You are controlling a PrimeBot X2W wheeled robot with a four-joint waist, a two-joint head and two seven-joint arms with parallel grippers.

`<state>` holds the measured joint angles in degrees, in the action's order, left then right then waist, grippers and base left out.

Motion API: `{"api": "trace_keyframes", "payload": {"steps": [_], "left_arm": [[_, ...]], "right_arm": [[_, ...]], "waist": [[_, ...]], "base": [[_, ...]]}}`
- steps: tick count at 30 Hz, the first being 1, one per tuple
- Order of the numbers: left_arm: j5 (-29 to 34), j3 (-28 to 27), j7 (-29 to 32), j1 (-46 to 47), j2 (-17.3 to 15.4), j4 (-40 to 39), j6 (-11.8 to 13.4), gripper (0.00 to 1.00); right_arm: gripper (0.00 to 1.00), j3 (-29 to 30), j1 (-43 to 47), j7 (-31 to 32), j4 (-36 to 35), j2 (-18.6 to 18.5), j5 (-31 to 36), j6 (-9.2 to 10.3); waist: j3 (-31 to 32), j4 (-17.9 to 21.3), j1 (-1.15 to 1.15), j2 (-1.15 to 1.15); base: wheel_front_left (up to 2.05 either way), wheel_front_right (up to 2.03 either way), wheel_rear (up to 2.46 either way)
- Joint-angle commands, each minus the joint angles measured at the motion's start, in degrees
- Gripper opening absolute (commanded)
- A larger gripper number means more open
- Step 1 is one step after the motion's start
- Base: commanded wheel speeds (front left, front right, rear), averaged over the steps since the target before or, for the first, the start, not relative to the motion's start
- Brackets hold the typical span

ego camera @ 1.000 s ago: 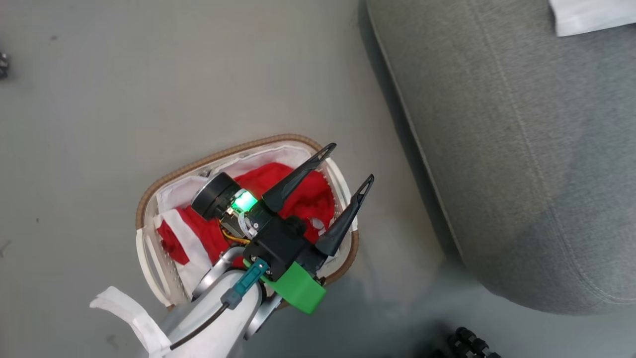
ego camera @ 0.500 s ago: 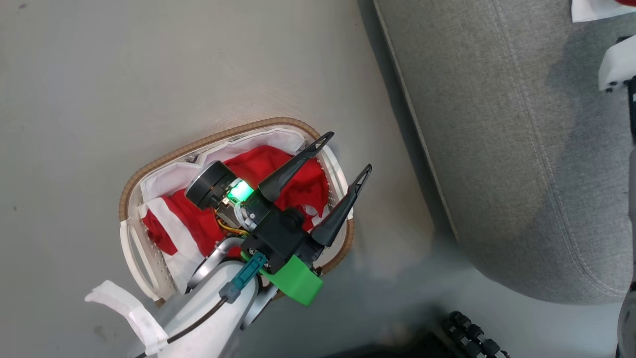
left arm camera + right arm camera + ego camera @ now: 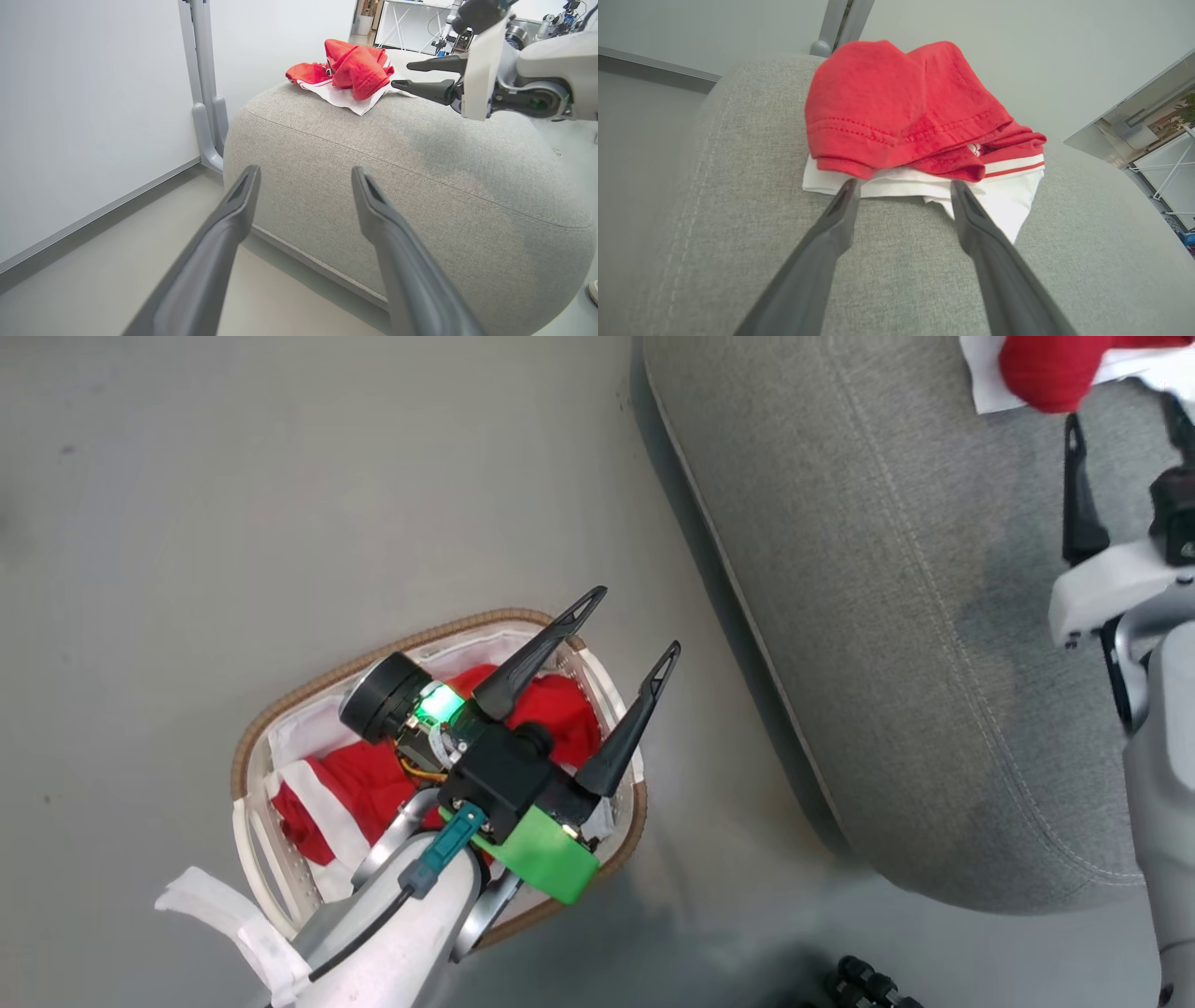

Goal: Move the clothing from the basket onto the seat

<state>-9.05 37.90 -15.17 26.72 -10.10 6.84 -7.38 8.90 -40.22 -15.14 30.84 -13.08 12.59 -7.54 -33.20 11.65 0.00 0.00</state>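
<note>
Drop-off done on one garment, next basket pick pending.
Red-and-white garment [image 3: 901, 107] lies far right on the sofa [image 3: 887, 616]; right pincer [image 3: 904, 184] is apart, empty, just near of it. Left pincer [image 3: 635, 621] is apart, empty, above the basket [image 3: 308, 686] on the floor left of the sofa, with red clothing [image 3: 560, 719] inside. Next move probably: tip left pincer down and clamp red cloth, not the white liner [image 3: 308, 733].
</note>
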Motion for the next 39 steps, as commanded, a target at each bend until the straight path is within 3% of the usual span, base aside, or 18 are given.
{"api": "trace_keyframes", "payload": {"steps": [1, 15, 20, 27, 33, 39], "left_arm": [[-0.1, -0.6, 0.0, -1.3, 0.4, 0.2, 0.0, 1.0], [-2.1, -10.1, 0.0, -10.6, 4.3, 2.1, 0.7, 1.0], [-2.3, -15.9, 0.0, -15.0, 5.0, 1.8, 1.3, 1.0], [-2.2, -24.9, 0.0, -20.6, 6.1, 1.3, 3.9, 1.0], [-3.3, -30.7, 0.0, -25.4, 6.8, 1.5, 3.8, 1.0], [-4.9, -34.2, 0.0, -29.2, 7.2, 1.6, 3.5, 1.0]], "right_arm": [[1.0, -0.3, 1.4, 0.0, -0.3, -0.3, -0.5, 0.1], [1.0, -3.6, 6.9, 0.0, -1.9, -2.7, -3.9, 0.1], [1.0, -4.9, 8.8, 0.0, -4.3, -1.1, -5.4, 0.1], [1.0, -6.2, 12.5, 0.0, -8.8, 3.6, -7.9, 0.09], [1.0, -6.8, 17.7, 0.0, -12.1, 8.4, -9.7, 0.09], [1.0, -7.7, 23.4, 0.0, -13.5, 10.1, -11.3, 0.09]], "waist": [[3.6, 0.2, 0.0, 0.0], [18.8, -5.6, 0.0, 0.0], [22.7, -8.2, 0.0, 0.0], [26.1, -10.6, 0.0, 0.0], [28.7, -12.1, 0.0, 0.0], [30.5, -13.2, 0.0, 0.0]], "base": [[0.0, 0.0, 0.0], [0.0, 0.0, 0.0], [0.0, 0.0, 0.0], [0.0, 0.0, 0.0], [0.0, 0.0, 0.0], [0.0, 0.0, 0.0]]}}
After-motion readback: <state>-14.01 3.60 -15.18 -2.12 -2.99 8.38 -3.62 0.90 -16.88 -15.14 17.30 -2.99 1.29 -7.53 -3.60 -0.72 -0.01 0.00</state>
